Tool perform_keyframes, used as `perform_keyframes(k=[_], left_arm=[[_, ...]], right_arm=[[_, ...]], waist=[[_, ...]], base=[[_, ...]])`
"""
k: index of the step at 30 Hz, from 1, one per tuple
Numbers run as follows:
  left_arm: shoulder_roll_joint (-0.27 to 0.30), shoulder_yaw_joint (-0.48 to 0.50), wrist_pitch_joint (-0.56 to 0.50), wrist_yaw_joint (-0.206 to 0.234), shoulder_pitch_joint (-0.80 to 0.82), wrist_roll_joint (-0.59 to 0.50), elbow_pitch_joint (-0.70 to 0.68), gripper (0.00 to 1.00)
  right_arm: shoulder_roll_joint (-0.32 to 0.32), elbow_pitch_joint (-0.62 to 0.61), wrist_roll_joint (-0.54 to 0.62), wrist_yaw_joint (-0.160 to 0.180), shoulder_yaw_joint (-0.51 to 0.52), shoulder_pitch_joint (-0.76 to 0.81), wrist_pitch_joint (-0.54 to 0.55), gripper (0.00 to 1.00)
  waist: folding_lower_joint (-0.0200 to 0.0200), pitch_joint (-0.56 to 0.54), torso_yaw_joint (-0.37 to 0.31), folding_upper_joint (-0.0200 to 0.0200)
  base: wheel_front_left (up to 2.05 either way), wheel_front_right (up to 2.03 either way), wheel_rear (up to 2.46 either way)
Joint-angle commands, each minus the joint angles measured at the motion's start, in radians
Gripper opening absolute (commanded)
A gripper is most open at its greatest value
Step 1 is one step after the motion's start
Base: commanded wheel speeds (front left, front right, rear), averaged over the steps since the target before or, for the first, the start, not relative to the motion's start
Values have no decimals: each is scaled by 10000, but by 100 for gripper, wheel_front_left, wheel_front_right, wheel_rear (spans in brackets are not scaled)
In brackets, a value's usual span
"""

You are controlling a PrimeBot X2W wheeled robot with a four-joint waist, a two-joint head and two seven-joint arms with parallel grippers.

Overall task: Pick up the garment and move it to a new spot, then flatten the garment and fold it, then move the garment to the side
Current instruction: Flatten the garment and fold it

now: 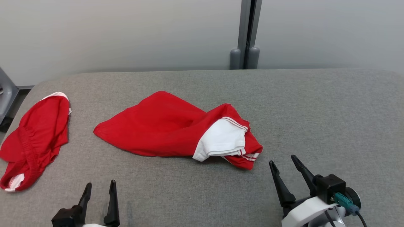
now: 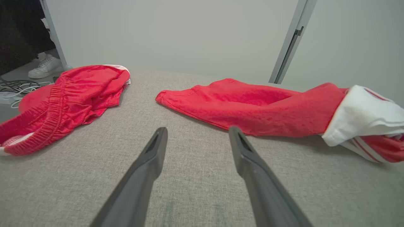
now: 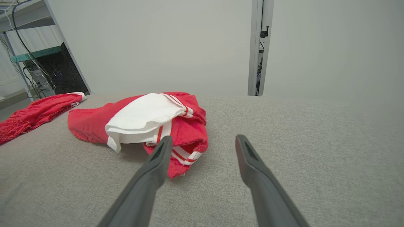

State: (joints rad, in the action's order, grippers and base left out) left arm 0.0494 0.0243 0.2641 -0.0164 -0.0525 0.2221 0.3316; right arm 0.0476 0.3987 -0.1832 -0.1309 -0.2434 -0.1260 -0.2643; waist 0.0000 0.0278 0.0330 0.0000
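A lab: cabled equipment rack [image 3: 47,74], grey partition walls [image 1: 126,31].

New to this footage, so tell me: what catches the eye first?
A crumpled red garment with a white patch lies centred on the grey surface. Red shorts lie at its left edge. The left gripper and right gripper, both open, point toward them from the near side.
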Motion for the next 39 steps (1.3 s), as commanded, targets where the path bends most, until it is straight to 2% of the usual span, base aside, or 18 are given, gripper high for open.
perform_keyframes(k=[1,7,15,22,23,24,25,26,33,39], left_arm=[[31,-43,6,-9,166,63,-15,100],[31,-500,6,-113,325,72,78,100],[25,-1003,6,-141,471,54,183,100],[27,-1082,6,-112,517,145,173,100],[29,-1118,6,-100,531,164,146,100],[29,-1118,6,-100,531,164,146,100],[27,-1144,6,-92,538,181,144,100],[29,-1186,6,-73,581,244,159,100],[28,-1463,6,-86,656,409,285,100],[27,-1930,6,-113,655,627,536,100]], right_arm=[[57,13,-139,1,-107,-145,-2,100],[56,281,-1499,1,-569,-581,-2,100],[66,753,-1910,1,-693,-1187,0,100],[65,1190,-2558,1,-379,-1338,-1,100],[66,1222,-2670,1,-399,-1408,-1,50],[66,1222,-2670,1,-399,-1408,-1,50],[63,1246,-2681,1,-427,-1459,-1,28],[68,1290,-2745,1,-422,-1576,-1,0],[62,303,-2985,1,-97,-2024,-1,0],[367,-331,-2667,1,5,-3670,-1,0]], waist=[[0,94,155,0],[0,330,819,0],[0,626,1789,0],[0,855,2236,0],[0,935,2290,0],[0,935,2290,0],[0,970,2308,0],[0,1016,2335,0],[0,891,2268,0],[0,530,2222,0]], base=[[0,0,0],[0,0,0],[0,0,0],[0,0,0],[0,0,0],[0,0,0],[0,0,0],[0,0,0],[0,0,0],[0,0,0]])
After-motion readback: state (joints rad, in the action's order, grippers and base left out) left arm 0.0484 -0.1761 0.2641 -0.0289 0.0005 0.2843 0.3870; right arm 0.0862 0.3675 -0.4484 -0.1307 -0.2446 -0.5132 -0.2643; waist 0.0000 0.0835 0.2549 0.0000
